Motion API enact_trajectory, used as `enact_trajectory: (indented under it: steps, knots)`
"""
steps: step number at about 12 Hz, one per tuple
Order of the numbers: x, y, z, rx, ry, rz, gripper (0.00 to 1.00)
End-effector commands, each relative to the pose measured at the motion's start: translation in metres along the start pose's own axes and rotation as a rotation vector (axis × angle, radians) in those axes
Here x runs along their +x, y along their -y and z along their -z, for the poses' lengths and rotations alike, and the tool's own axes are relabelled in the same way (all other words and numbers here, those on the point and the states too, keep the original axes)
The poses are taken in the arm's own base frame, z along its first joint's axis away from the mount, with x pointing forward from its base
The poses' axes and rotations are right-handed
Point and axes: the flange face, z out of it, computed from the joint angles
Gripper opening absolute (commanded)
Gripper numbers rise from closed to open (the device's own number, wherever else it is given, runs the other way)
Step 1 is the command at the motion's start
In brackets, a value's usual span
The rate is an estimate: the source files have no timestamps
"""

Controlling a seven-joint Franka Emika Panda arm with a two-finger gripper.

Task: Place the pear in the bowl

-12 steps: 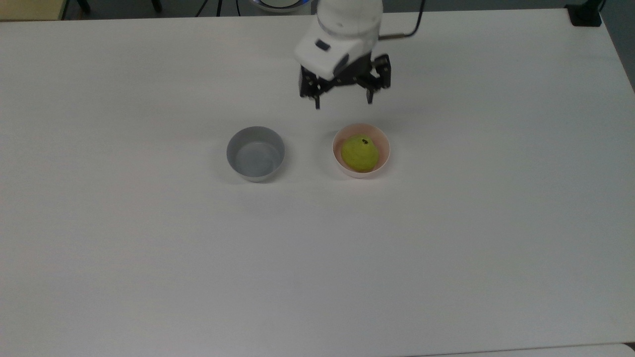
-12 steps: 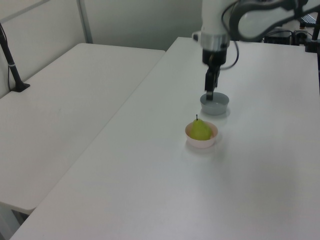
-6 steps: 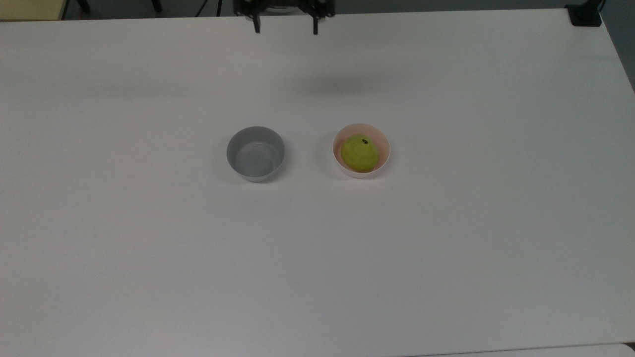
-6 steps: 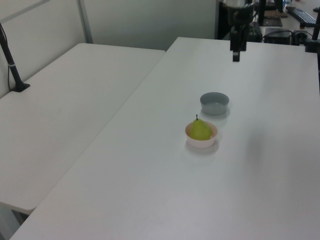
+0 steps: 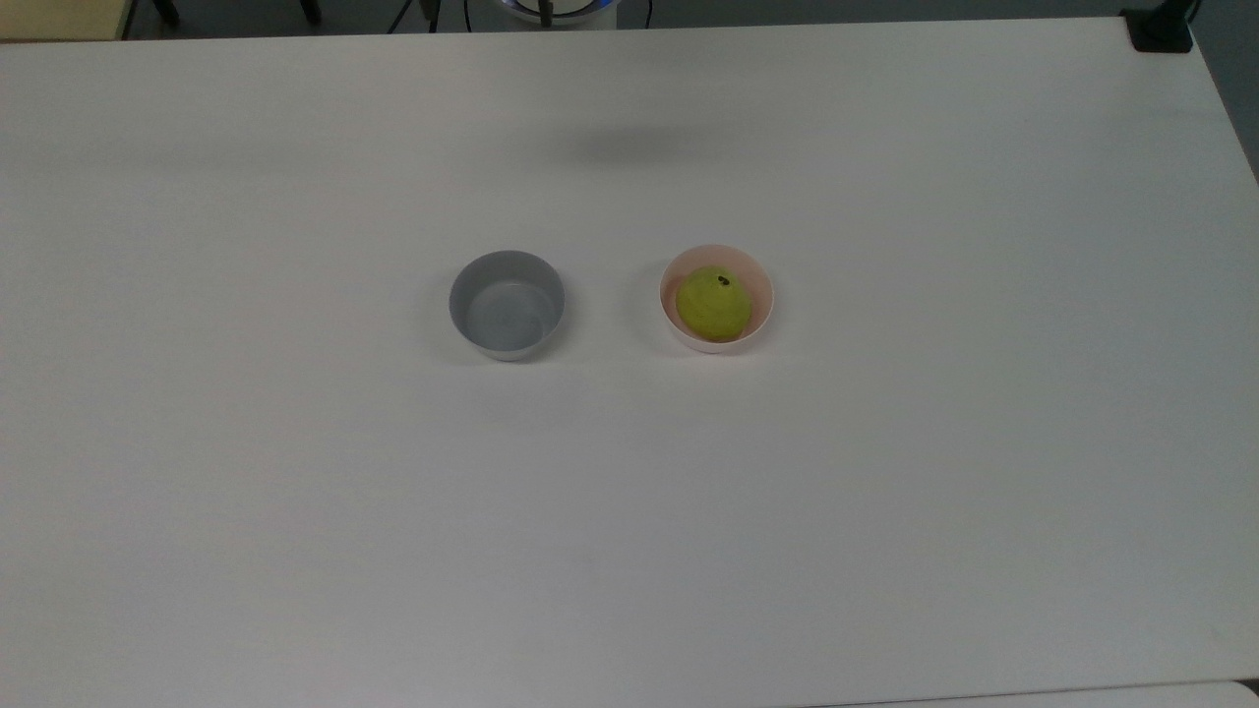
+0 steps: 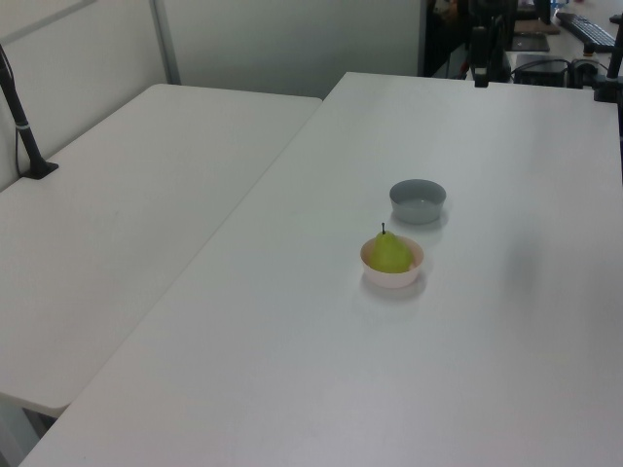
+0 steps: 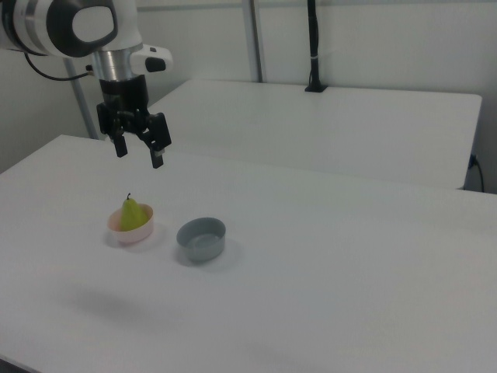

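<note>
The pear point(image 7: 133, 214), yellow-green with a short dark stem, stands upright inside the pale pink bowl point(image 7: 129, 231), stem uppermost. In the right view both lie below the open, empty jaws of the gripper point(image 7: 138, 155), well apart from the fingertips. The bowl stands upright, rim up.

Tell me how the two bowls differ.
The pink bowl holds the pear; the grey bowl holds nothing. The pink bowl is pale pink inside and whitish outside; the grey bowl is grey all over. Both are round, similar in size, upright on the table.
</note>
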Motion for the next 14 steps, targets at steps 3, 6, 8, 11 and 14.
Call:
enact_trajectory:
  steps: [3, 6, 8, 11, 14]
  knots:
    - [0.022, -0.043, 0.015, 0.015, -0.149, 0.141, 1.00]
    - [0.031, -0.050, 0.015, 0.046, -0.203, 0.105, 1.00]
    - [0.032, -0.049, 0.012, 0.038, -0.191, 0.115, 1.00]
    - [0.033, -0.043, 0.010, 0.038, -0.186, 0.121, 1.00]
    - [0.033, -0.042, 0.010, 0.038, -0.184, 0.123, 1.00]
